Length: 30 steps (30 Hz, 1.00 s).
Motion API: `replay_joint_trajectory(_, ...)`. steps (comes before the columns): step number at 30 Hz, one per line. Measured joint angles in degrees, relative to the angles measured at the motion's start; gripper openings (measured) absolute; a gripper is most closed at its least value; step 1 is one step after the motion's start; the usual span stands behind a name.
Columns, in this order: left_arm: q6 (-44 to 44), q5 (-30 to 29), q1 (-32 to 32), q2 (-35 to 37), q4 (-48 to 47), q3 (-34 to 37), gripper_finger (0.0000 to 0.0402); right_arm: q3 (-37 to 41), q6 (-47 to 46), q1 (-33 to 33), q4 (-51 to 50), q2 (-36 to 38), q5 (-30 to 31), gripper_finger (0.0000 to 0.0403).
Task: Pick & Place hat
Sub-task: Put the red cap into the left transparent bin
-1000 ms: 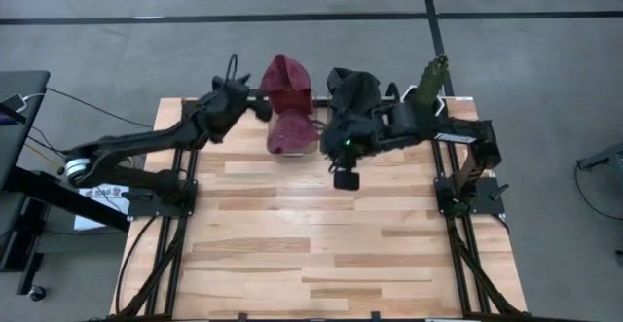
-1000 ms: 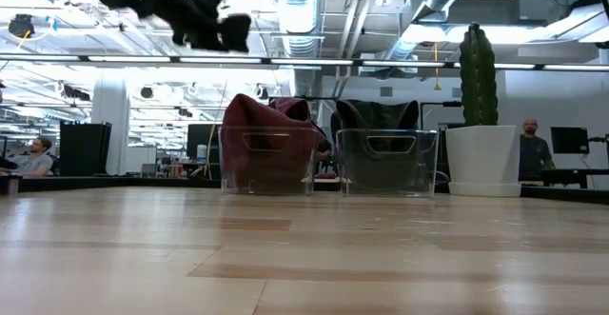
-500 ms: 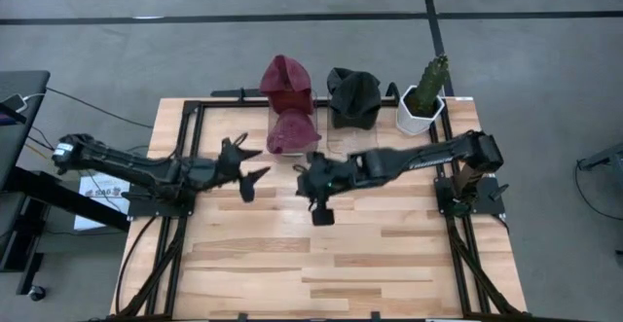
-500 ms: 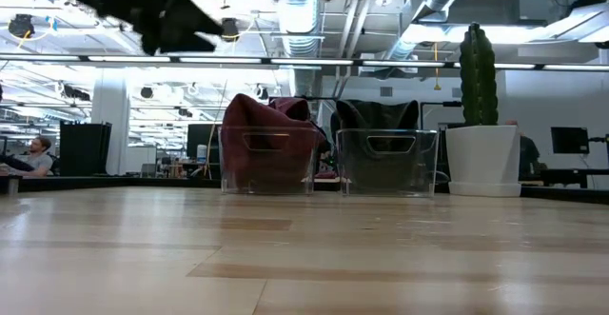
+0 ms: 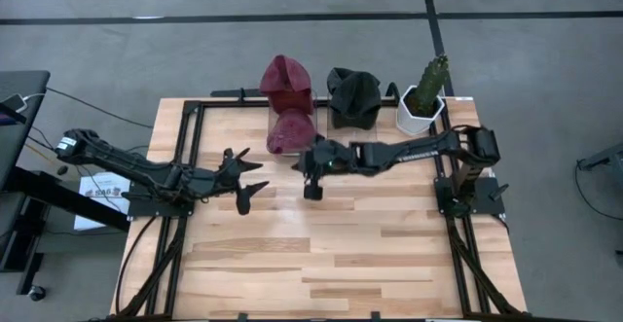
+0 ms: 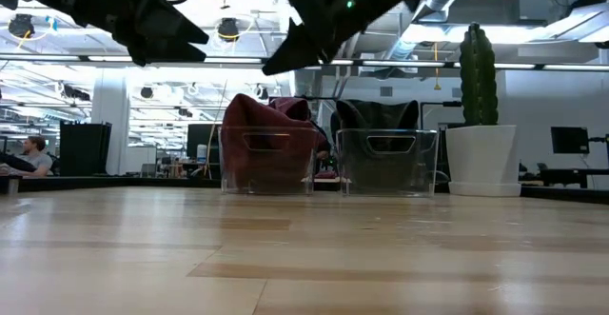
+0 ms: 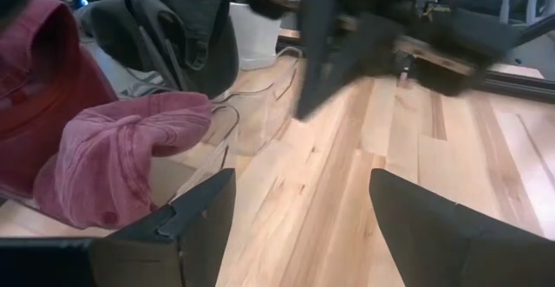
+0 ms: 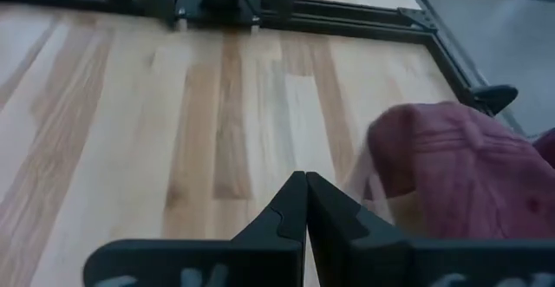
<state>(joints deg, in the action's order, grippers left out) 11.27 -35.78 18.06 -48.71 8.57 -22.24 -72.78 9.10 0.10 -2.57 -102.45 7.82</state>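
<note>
The right gripper [image 8: 304, 183] has its fingers pressed fully together and holds nothing; it hangs above the table [image 5: 331, 254], just in front of the red hats. The left gripper [image 5: 251, 177] has its fingers [image 7: 195, 222] spread wide, empty, above the table's left half. The red hats [image 5: 289, 118] are soft, faded maroon caps heaped in a clear bin [image 6: 267, 160] at the table's rear edge. Dark hats [image 5: 354, 96] fill the neighbouring bin, beside a potted cactus [image 5: 425, 93].
</note>
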Motion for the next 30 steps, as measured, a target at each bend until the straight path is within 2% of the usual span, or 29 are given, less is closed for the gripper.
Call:
replay_joint_trajectory(3, 0.0, 0.2, -0.1, 0.0, 0.0, 0.0, 0.0264, 0.0, -0.1, -2.6, 1.0, 0.0, -4.4, 0.0000)
replay_joint_trajectory(8, 0.0, 0.2, -0.2, 0.0, 0.3, 0.0, 0.0264, 0.0, -0.4, -4.5, 3.3, -0.1, -6.5, 0.0000)
replay_joint_trajectory(12, 0.0, 0.2, -0.2, 0.0, 0.4, 0.0, 0.0264, 0.2, -0.9, -4.9, 5.5, -3.6, -7.8, 0.0000)
replay_joint_trajectory(17, 0.1, 0.2, -0.1, -0.1, 0.2, 0.0, 0.0264, -0.3, 0.6, -5.1, 10.1, -9.3, -4.8, 0.0000)
replay_joint_trajectory(24, 0.2, 0.2, -0.1, -0.1, 0.0, 0.0, 0.0264, -2.1, 3.1, -7.2, 10.3, -10.3, -3.0, 0.0000)
replay_joint_trajectory(30, 0.2, 0.2, -0.1, -0.1, 0.0, 0.0, 0.0264, -3.1, 5.1, -9.5, 10.4, -10.3, 2.9, 0.0000)
